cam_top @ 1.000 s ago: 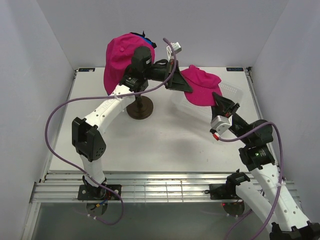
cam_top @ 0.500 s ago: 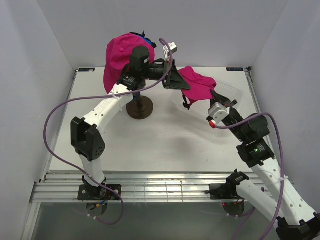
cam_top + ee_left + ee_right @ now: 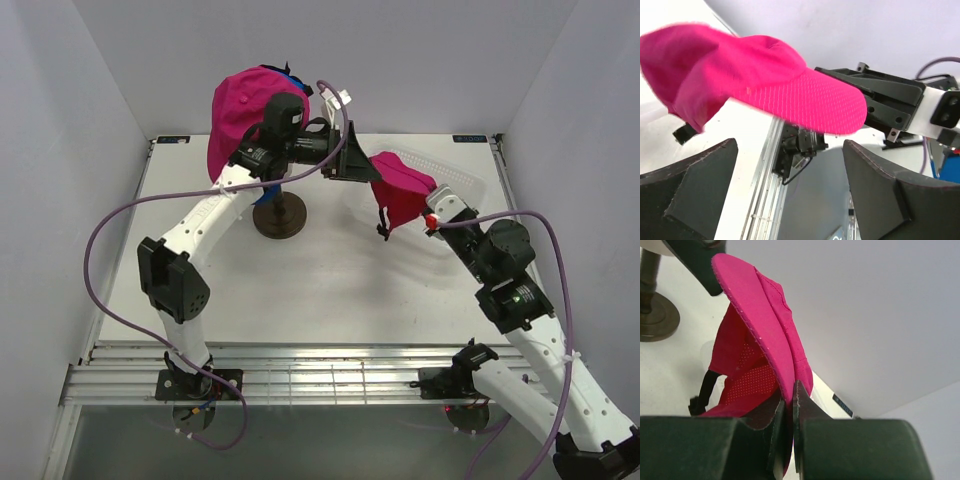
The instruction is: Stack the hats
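Here, the right gripper (image 3: 791, 390) pinches the curved, woven brim of a soft pink cap (image 3: 402, 190), aloft at 2 o'clock over the smooth white table (image 3: 330, 290) (pale walls around); the left gripper (image 3: 360, 163) gapes wide, empty.

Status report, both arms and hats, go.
Right jaws shut on brim of loose pink cap. Left jaws open, facing that brim. Other pink cap sits atop the stand.

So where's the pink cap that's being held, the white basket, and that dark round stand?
held pink cap (image 3: 403, 190): top view, middle of its fabric.
white basket (image 3: 462, 175): top view, on its side wall.
dark round stand (image 3: 281, 220): top view, on its base.
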Robot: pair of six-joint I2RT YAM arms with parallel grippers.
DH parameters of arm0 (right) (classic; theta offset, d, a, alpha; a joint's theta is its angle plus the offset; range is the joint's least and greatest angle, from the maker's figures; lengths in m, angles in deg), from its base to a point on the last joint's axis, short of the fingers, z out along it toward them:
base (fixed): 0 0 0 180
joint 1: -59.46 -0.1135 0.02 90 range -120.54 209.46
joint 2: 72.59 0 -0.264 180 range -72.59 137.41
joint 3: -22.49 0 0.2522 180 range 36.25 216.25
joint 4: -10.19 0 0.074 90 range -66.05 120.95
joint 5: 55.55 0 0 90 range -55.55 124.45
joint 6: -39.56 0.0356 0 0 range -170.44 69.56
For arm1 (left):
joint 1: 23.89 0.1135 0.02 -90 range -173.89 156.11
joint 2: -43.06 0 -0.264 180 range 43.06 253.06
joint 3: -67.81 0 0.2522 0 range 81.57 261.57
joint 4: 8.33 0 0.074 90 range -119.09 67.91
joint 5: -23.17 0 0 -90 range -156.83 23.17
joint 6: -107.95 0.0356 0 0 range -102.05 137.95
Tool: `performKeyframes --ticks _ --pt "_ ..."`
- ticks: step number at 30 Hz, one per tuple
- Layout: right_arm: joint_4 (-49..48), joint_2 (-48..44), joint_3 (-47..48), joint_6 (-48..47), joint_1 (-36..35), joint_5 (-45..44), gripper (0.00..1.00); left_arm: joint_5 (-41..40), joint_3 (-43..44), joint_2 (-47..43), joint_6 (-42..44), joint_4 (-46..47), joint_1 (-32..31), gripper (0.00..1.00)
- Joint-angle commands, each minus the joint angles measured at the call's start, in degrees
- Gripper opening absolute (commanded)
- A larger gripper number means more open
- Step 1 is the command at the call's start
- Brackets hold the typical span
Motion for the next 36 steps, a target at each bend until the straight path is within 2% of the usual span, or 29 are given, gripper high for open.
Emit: performKeyframes --ticks 1,7,12,15,16,17,19,20,21,22,23,24,25,26,27,28,30,31,36 --pt "1.18 2.26 5.69 3.83 0.28 -8.56 0.08 -6.12 3.02 -3.65 10.24 -8.24 0.28 0.98" --pt "12.34 9.37 13.51 9.54 0.46 -14.36 0.08 -11.48 4.78 -4.79 17.53 -12.73 0.28 0.98" --pt "29.01 22.26 31.96 18.05 5.53 -18.24 0.08 -12.72 6.36 -6.55 21.40 -15.01 0.19 0.98" --pt "33.61 28.60 41.69 22.10 10.54 -13.79 0.08 -12.64 6.98 -7.43 23.52 -15.72 -0.51 0.97" --pt "33.97 29.67 43.74 23.16 11.79 -5.41 0.08 -12.55 7.07 -7.69 24.48 -15.89 -0.69 0.93" --pt "33.89 30.64 45.41 23.78 14.06 0.50 0.08 -12.29 7.15 -7.87 25.10 -16.24 -0.95 0.81" --pt "33.10 33.10 48.76 26.49 14.79 10.02 0.08 -12.28 7.24 -8.48 26.50 -16.86 -1.92 0.69" --pt "33.79 34.24 49.99 27.12 14.79 8.92 0.08 -12.81 7.42 -8.75 28.51 -17.82 -2.27 0.58" --pt "35.19 36.69 52.96 28.08 14.79 4.30 0.08 -13.07 7.68 -8.92 29.66 -18.26 -3.40 0.54" --pt "39.55 37.85 54.82 28.44 14.79 -5.84 0.08 -13.60 7.94 -9.10 31.06 -18.96 -4.11 0.50" --pt "41.60 38.64 56.14 27.31 15.05 -6.72 0.08 -14.47 8.21 -9.10 34.21 -20.36 -5.16 0.47" --pt "42.14 37.69 56.33 26.61 15.83 -4.82 0.08 -17.09 8.47 -9.10 36.33 -21.16 -8.13 0.46" --pt "41.45 36.20 53.20 26.43 16.19 2.16 0.08 -18.94 9.26 -9.01 38.88 -22.04 -9.99 0.46" --pt "37.79 34.45 50.90 27.03 16.45 5.10 0.08 -21.31 9.87 -8.23 41.95 -23.09 -12.27 0.46" --pt "36.62 31.56 49.14 27.30 16.46 7.40 0.08 -24.21 10.40 -7.61 47.89 -25.10 -14.55 0.46" --pt "36.00 30.57 48.08 27.22 16.54 11.59 0.08 -30.76 10.84 -6.91 50.82 -25.82 -19.10 0.48" --pt "36.69 28.73 47.98 27.92 16.63 13.39 0.08 -36.34 11.46 -4.89 55.84 -25.48 -23.34 0.49" --pt "37.05 28.28 48.41 27.92 16.55 15.22 0.08 -40.19 11.90 -4.10 56.47 -24.78 -23.89 0.49" --pt "37.66 25.12 47.98 31.78 16.63 21.73 0.08 -47.34 13.40 -0.14 59.11 -19.07 -24.94 0.44"
